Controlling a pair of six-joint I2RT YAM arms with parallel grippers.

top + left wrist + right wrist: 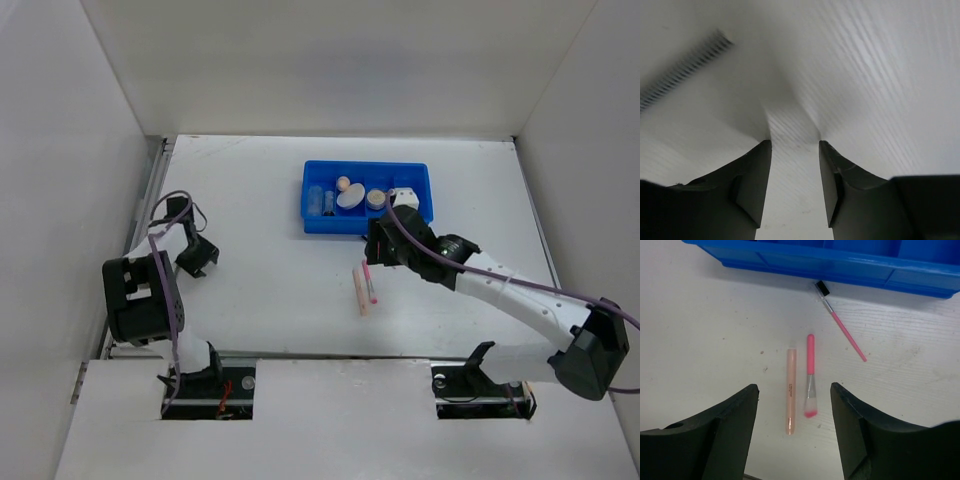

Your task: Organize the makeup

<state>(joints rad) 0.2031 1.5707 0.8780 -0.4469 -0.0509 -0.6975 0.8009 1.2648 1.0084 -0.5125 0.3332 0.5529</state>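
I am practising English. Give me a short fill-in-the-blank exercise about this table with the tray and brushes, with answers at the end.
1. The tray is ___ in colour.
2. The thin wand has a ___ head.
3. The pink brush and peach stick lie on the table, not ___ the tray.
Answers: blue; black; in.

Lab test cell, white walls [90,80], table [260,300]
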